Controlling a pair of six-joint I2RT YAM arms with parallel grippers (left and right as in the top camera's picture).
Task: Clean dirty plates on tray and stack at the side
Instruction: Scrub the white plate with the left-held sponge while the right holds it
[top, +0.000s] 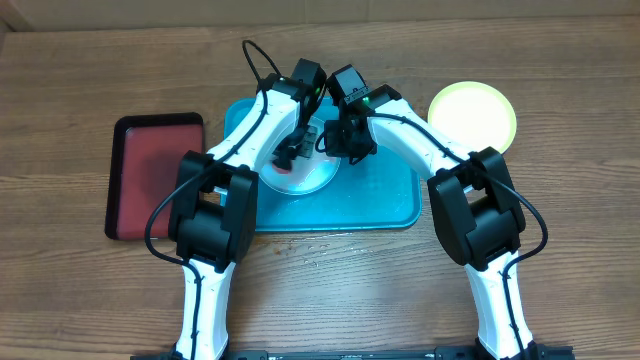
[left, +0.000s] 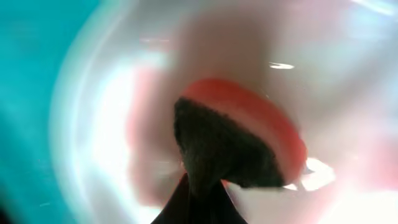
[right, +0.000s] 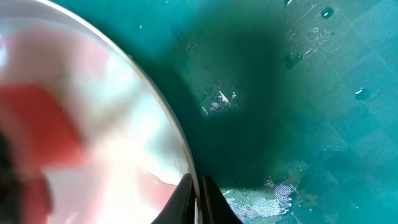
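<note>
Scrubbing seemed under way: left gripper (left: 198, 190) clamped sponge (left: 239, 140) on centre plate (top: 312, 178), right gripper (right: 196, 194) pinched its rim (right: 177, 146); red smears (left: 146, 124) needed more wiping.

Wooden counter (top: 80, 60), three things on it
Red tray (top: 150, 175) left; teal tray (top: 385, 200) middle; yellow-green plate (top: 472, 112) right

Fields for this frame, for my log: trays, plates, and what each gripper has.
teal tray: centre, wet, holds pale plate
pale plate: red smears
yellow-green plate: on table, right of teal tray
dark red tray: left of teal tray
left gripper: shut on sponge, over pale plate
right gripper: shut on pale plate's rim
</note>
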